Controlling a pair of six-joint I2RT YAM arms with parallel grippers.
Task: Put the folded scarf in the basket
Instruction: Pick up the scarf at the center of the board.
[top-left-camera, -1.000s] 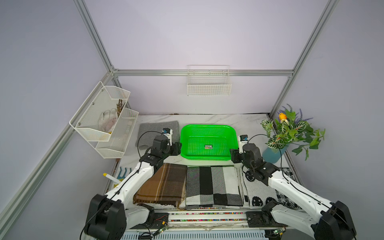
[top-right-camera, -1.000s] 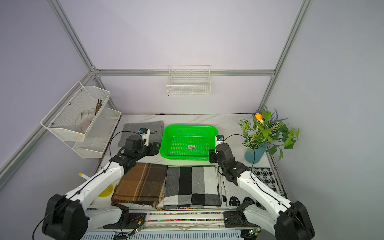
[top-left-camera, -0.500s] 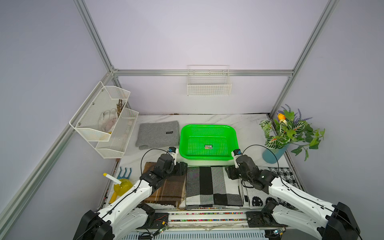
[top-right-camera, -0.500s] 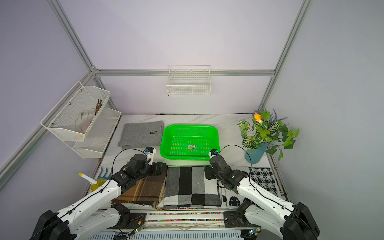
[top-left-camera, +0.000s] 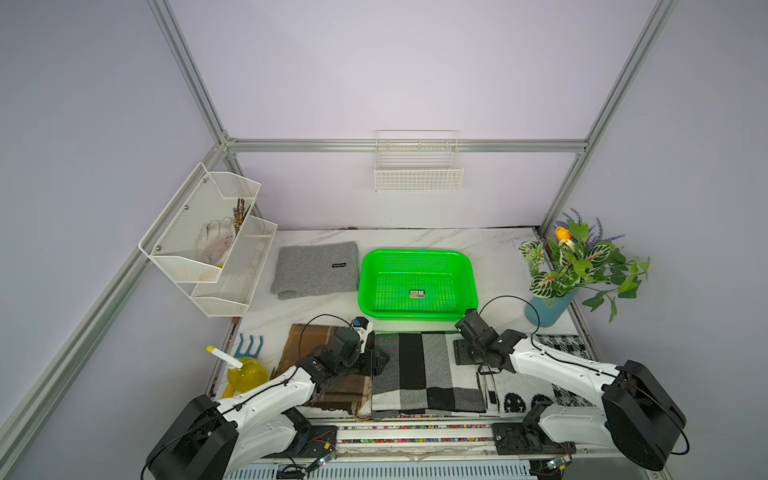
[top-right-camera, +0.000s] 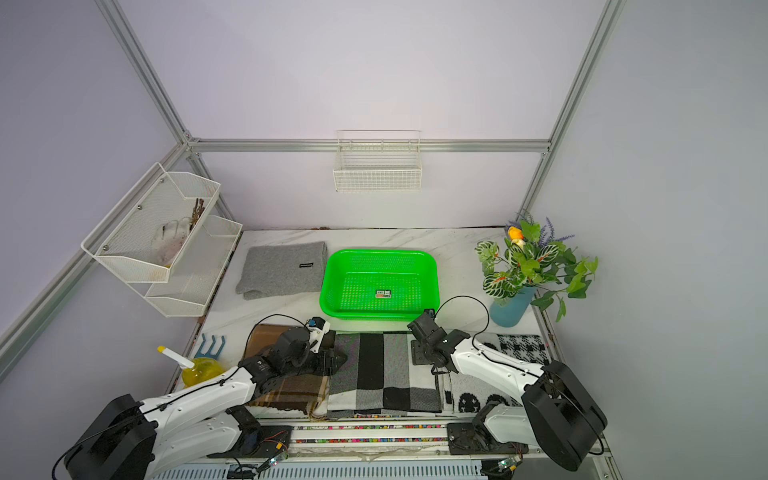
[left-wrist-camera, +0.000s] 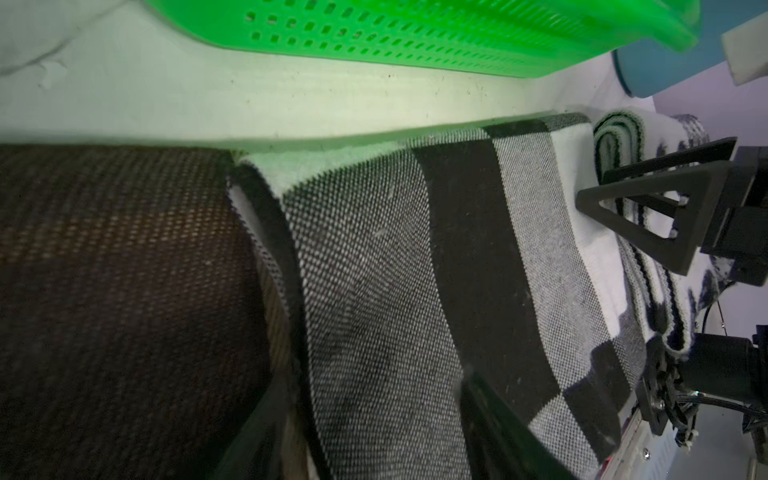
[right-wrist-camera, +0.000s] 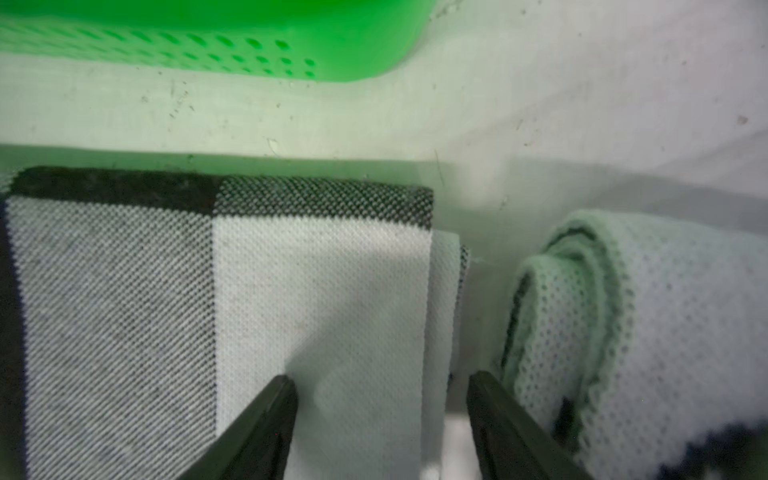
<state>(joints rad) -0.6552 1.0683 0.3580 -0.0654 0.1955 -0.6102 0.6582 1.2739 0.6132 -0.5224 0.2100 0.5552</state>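
The folded scarf, checked in black, white and grey, lies flat at the table's front, just in front of the green basket. The basket holds only a small sticker. My left gripper is open and low over the scarf's left edge, one finger on the brown cloth side and one over the checks. My right gripper is open, straddling the scarf's right edge. The basket's wall shows close behind.
A brown plaid scarf lies left of the checked one and a black-and-white patterned scarf right of it. A grey scarf sits back left. Plant vase, yellow spray bottle, mesh rack, wall basket.
Both arms have drawn back from beside the basket toward the front and dropped to the checked scarf's two side edges. Both sets of jaws have widened.
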